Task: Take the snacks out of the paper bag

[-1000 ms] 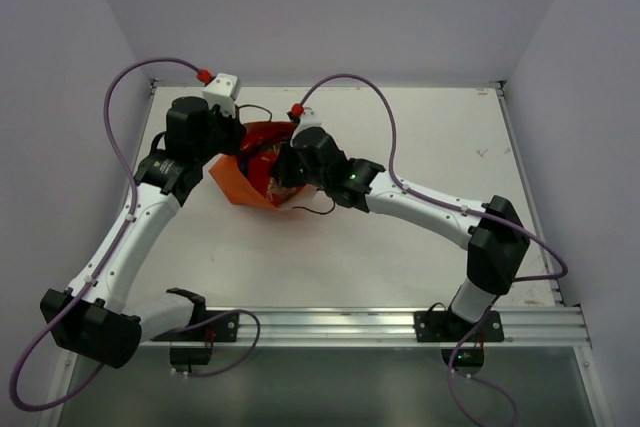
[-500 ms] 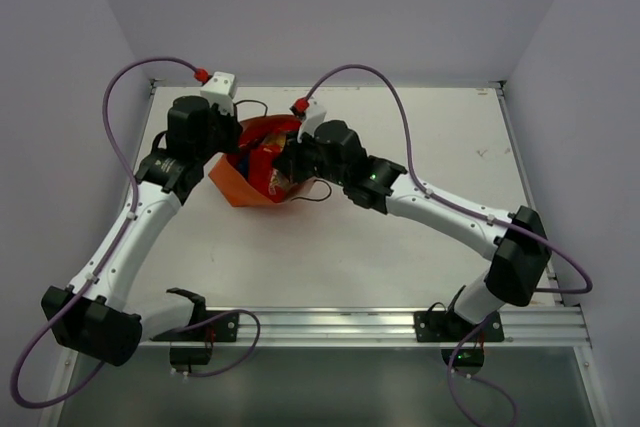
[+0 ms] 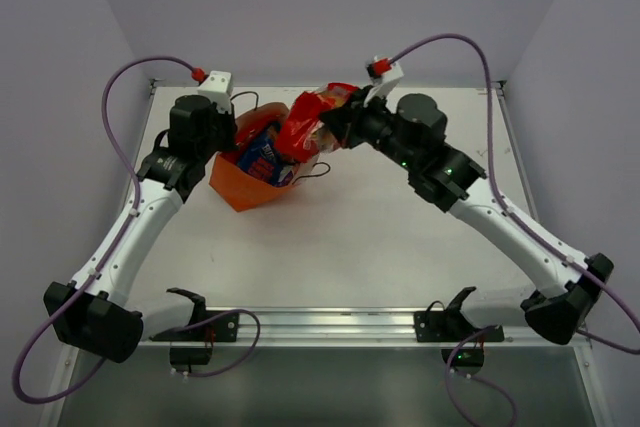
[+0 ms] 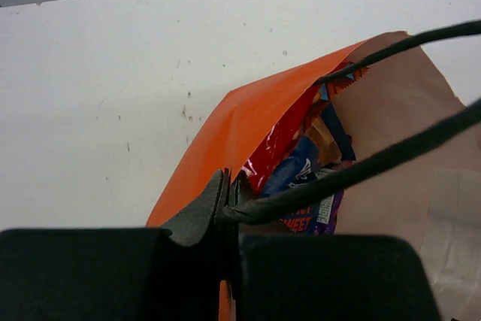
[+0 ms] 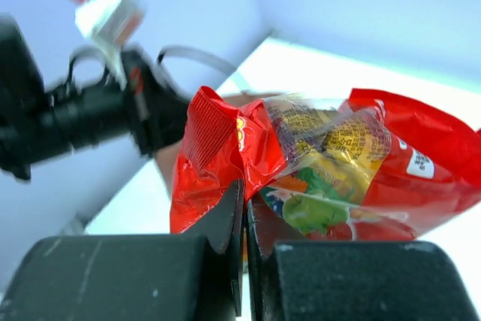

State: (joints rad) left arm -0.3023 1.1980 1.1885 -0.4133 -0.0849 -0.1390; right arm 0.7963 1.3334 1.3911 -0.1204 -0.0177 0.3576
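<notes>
At the left rim of the orange paper bag the left end effector pinches its dark loop handle, blue and purple packets lie inside the bag (partly hidden), and above its right rim the right end effector clamps a red candy-print packet.

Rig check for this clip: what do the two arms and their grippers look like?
The left arm and right arm have white links with black joint housings. A purple cable loops over each to a red connector beside a white wrist block. A green light shows on the right arm. Fingers are black, wedge-shaped.
</notes>
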